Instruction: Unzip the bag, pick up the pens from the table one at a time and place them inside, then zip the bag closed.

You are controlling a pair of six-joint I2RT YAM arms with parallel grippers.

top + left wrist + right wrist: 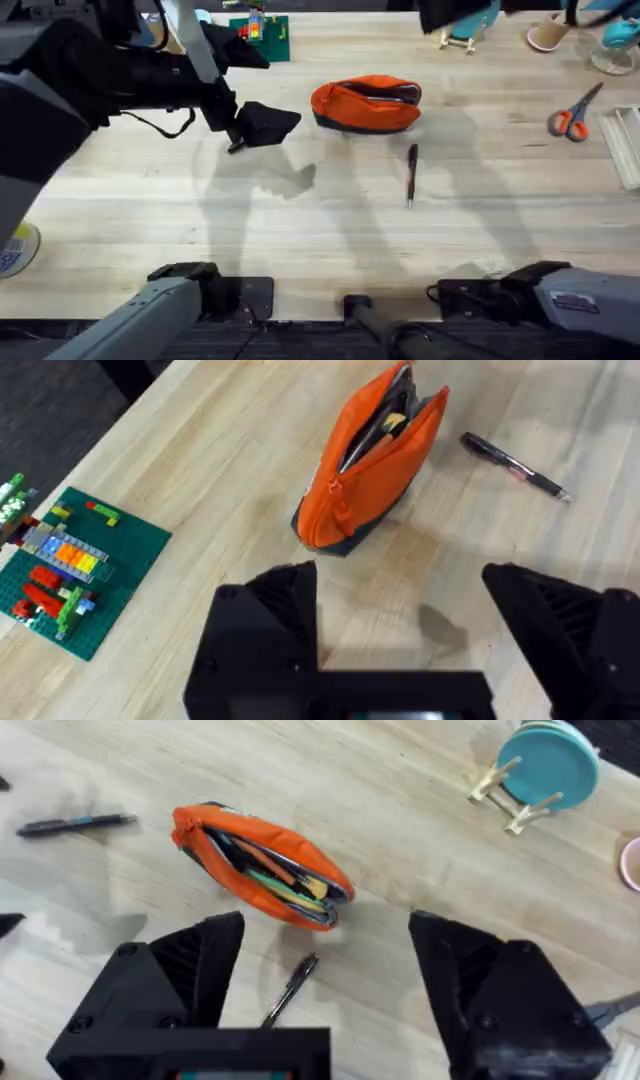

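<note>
**Two grippers spread wide, pouch unzipped on the bench**

Farthest left at the back of the bench (130, 210) we see a green brick baseplate (262, 35) with small coloured bricks on it. Just right of it, the left gripper (265, 125) hangs above the wood to the left of the bag, and its wrist camera shows the fingers (275, 620) set well apart with nothing between them.

Next comes the bag (365, 103), lying on the bench a little past the middle, orange with a dark strip along its base. Its zipper is undone and the mouth gapes; from the right wrist we can make out several slim items inside, green, yellow and dark.

One black pen (411, 174) lies on the wood on the near side of the bag, apart from it, roughly perpendicular to it. The right wrist view also shows a second slim dark stick with a silvery tip (290, 990) close to the bag; we cannot tell for sure that it is a pen.

The right gripper (325, 932) hovers behind and to the right of the bag, fingers spread and empty.

Orange-handled scissors (575, 115) lie far right, and a teal plate in a wooden rack (540, 770) stands behind.
</note>
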